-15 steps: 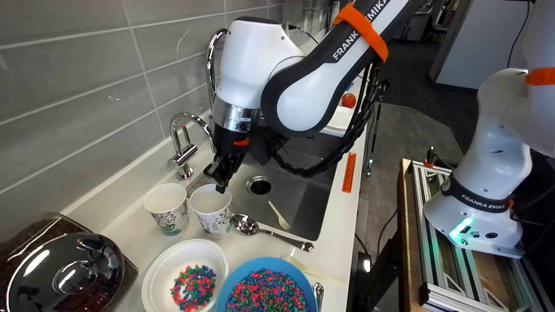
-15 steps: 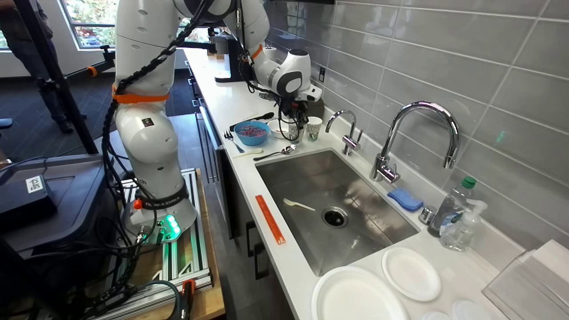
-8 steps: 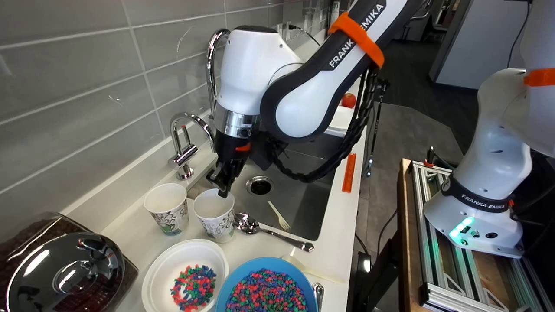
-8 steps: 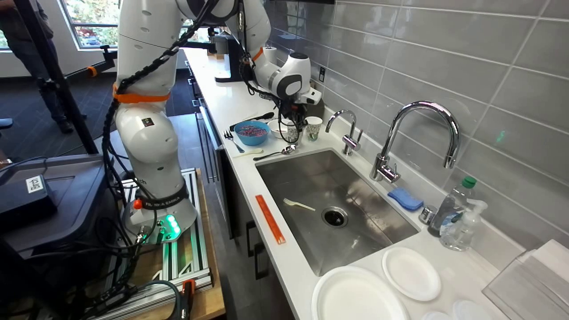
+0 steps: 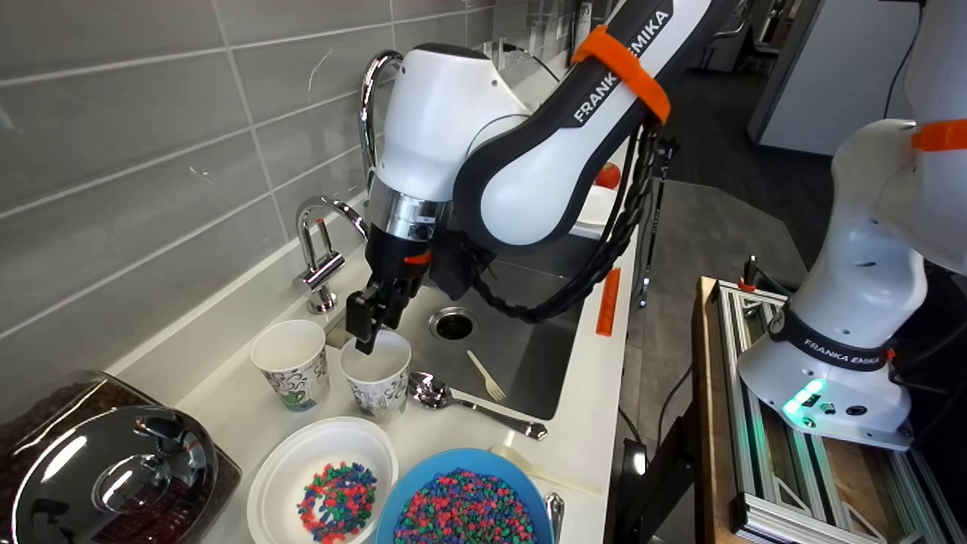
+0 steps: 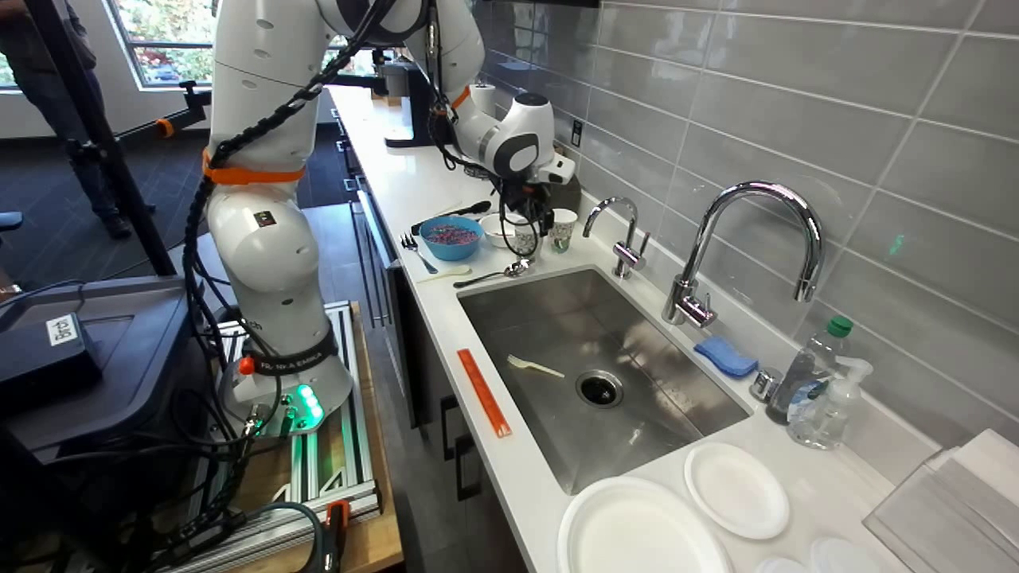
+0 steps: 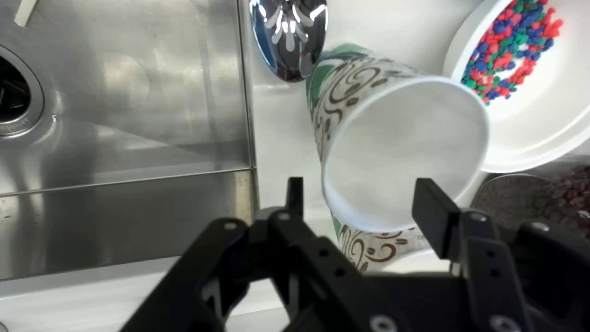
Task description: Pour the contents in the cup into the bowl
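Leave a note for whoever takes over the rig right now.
Gripper: jaws open, clamping nothing.
Things: white paper cup with brown swirls upright by the jaws, similar cup beside it; round white bowl and round blue bowl hold coloured bits.
Done: perhaps the pour; nothing shows in the first cup, but its floor is hidden.
Left, likely: check it; if loaded, confirm which bowl and pour, else back off.

- Sink [image 6: 549, 318]: silver-grey.
- Cup [image 7: 401, 138] just beside the sink: white inside, brown scrolls and green patches outside.
- Neighbouring cup [image 5: 293, 370] near the sink: matching scroll print.
- White bowl [image 5: 279, 483] near the sink: red, green and blue bits [image 5: 355, 491] inside.
- Blue bowl [image 6: 452, 251] near the sink: bits mixing those three colours.
- Gripper [image 7: 360, 197]: black.
- Strip [image 6: 483, 392] beside the sink: orange.
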### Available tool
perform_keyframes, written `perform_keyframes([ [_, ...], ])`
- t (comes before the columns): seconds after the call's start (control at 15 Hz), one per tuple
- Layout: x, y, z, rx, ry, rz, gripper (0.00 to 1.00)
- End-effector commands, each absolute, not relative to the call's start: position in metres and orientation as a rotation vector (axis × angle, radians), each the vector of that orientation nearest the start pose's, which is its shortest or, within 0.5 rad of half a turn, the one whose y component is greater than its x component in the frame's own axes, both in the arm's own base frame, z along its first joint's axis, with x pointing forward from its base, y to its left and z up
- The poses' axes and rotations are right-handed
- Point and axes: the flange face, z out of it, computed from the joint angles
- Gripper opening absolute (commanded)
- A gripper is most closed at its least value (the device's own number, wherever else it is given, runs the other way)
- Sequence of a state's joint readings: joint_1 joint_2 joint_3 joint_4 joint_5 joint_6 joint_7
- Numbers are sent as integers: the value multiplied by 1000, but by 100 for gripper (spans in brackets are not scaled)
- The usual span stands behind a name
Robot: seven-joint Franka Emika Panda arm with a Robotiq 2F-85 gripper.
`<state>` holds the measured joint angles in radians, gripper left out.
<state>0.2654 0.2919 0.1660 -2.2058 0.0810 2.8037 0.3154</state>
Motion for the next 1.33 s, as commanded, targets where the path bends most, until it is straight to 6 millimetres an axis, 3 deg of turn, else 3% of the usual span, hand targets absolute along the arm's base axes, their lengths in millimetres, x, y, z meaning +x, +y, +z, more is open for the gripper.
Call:
perform_keyframes([
  [0.0,527,241,290,-2891,-56,-432,96],
  [0.53,506,247,338,-2902,-69,-505,100],
  [0.93,463,243,370,-3009,-43,-490,100],
  [1.27,423,255,394,-3040,-78,-420,100],
])
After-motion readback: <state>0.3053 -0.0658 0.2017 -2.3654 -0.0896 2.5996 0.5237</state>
